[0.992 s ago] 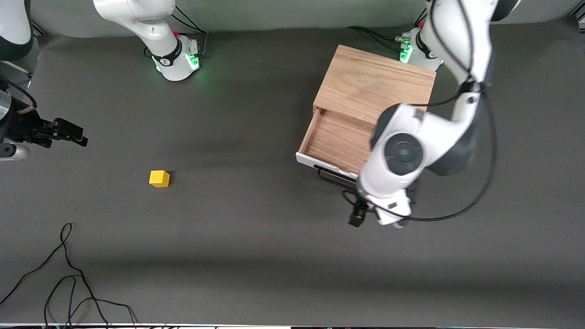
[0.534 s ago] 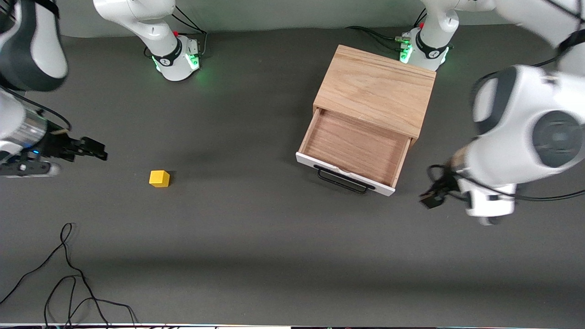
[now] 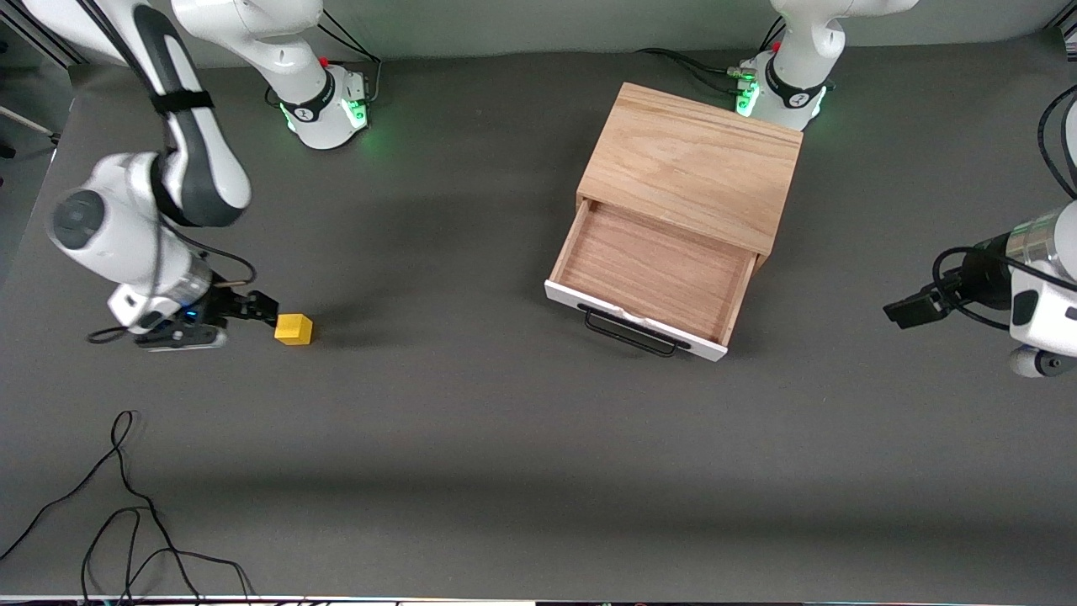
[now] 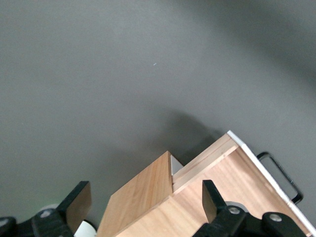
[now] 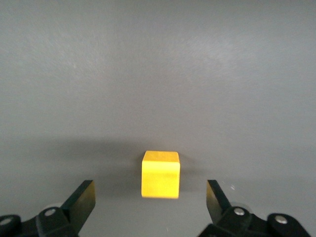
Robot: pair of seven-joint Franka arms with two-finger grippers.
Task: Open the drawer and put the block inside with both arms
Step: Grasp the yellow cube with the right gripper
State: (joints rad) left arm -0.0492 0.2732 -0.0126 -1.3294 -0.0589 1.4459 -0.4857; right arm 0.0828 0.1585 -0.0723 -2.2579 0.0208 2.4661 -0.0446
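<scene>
The drawer point(image 3: 652, 273) stands pulled open from the oak box point(image 3: 694, 164), its wood inside bare, its white front and black handle point(image 3: 631, 333) facing the front camera. The yellow block point(image 3: 294, 329) sits on the table toward the right arm's end. My right gripper point(image 3: 265, 309) is open and still well above the block. In the right wrist view the block point(image 5: 160, 174) lies just ahead of the open gripper point(image 5: 149, 202), untouched. My left gripper point(image 3: 904, 311) is open and empty past the drawer at the left arm's end. Its wrist view shows the gripper point(image 4: 145, 197), the box point(image 4: 143, 197) and the drawer point(image 4: 247, 187).
Loose black cables point(image 3: 126, 505) lie on the grey table point(image 3: 471, 421) near the front camera at the right arm's end. The arms' green-lit bases point(image 3: 324, 109) stand along the edge farthest from the front camera.
My right arm swung in and down from the table's end toward the block. My left arm left the drawer handle and moved off toward its own end of the table.
</scene>
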